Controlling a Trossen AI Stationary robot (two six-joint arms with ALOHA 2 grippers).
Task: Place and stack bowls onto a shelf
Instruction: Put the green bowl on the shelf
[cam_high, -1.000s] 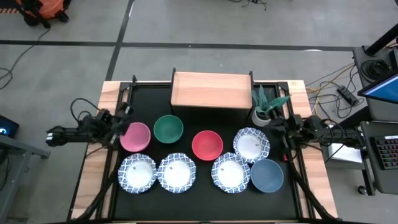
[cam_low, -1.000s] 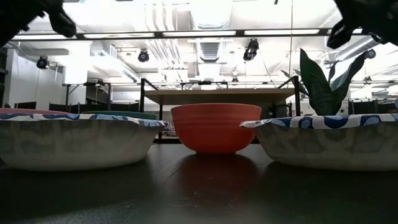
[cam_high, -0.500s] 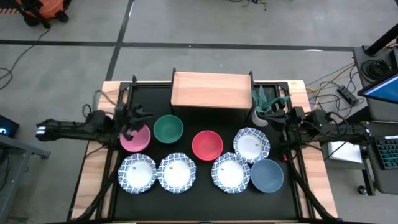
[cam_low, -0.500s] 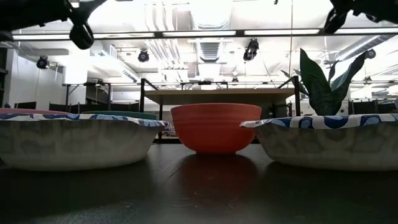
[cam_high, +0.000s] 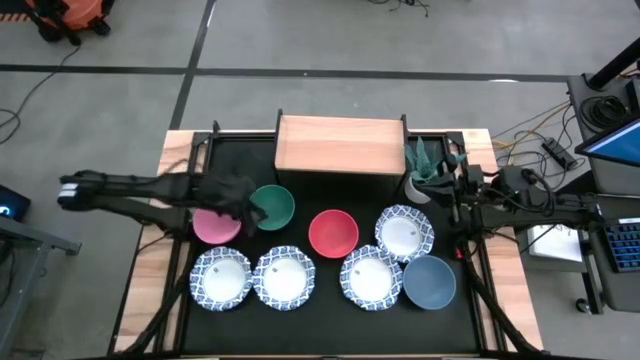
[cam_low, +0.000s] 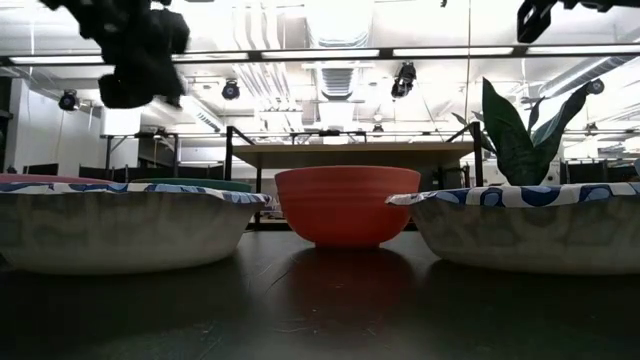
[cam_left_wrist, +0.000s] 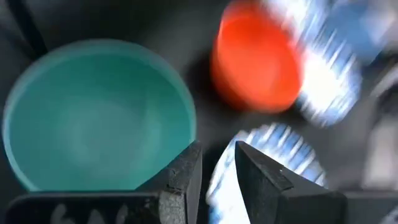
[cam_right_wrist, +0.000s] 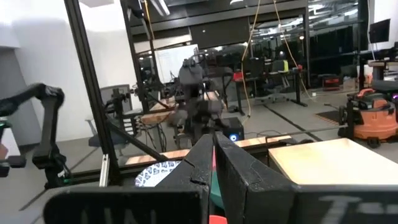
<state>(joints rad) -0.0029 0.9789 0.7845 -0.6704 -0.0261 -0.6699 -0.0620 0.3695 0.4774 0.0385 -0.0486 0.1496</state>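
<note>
L gripper (cam_left_wrist: 216, 167) over green bowl (cam_high: 270, 207) near rim, fingers narrow gap, holding nothing. R gripper (cam_right_wrist: 213, 163) pressed together, empty, by plant (cam_high: 428, 170). Shelf (cam_high: 340, 146) bare, bowls on table.

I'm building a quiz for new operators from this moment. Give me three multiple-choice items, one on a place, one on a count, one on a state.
1. Over which bowl's rim is the left gripper?
A. slate-blue
B. green
C. red

2. How many white bowls with blue patterned rims are on the table?
A. two
B. three
C. four

3. What is on the shelf?
A. nothing
B. one bowl
C. a stack of bowls

Answers:
1 B: in the high view the left gripper is at the edge of the green bowl, beside the pink bowl.
2 C: the high view shows four patterned bowls.
3 A: the shelf is bare wood, and the right gripper waits near the plant.
</note>
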